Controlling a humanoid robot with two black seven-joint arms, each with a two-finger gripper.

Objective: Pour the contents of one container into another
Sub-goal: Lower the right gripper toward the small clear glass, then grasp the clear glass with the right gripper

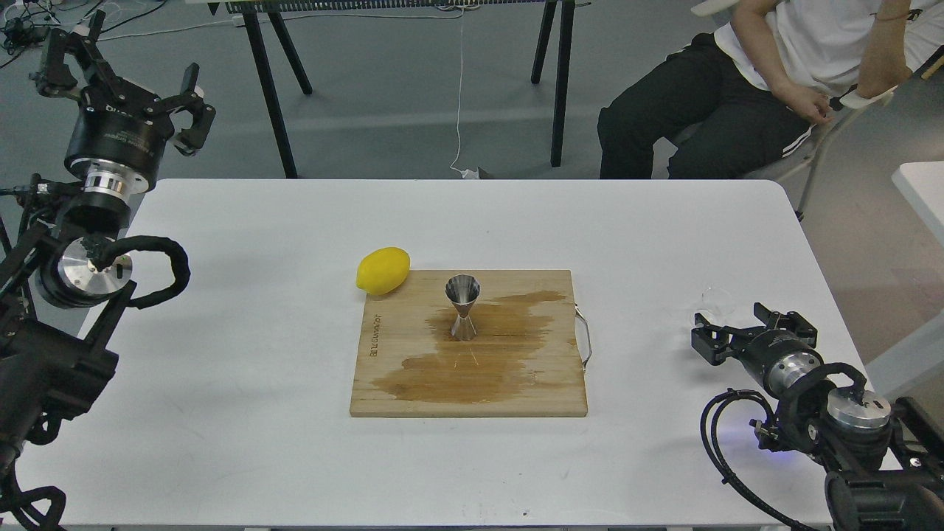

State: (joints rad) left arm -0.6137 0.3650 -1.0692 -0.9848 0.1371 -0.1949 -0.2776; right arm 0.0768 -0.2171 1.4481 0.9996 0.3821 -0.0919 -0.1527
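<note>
Right gripper (706, 333) sits spread and empty, just short of the tiny glass cup (717, 299) — slick, fragile, best pinched across its wall. Steel jigger (462, 307) stands upright on the wet cutting board (398, 383). Left gripper (125, 70) hangs open, far back.

A single head view looks forward and down over the white table (243, 310).

A short line of burnt-in lettering runs along the left edge of the wooden cutting board (413, 383), turned sideways and too small to make out. Pale print circles the black body of the left gripper (136, 74), also unreadable. No other text, number or sign can be read anywhere
</note>
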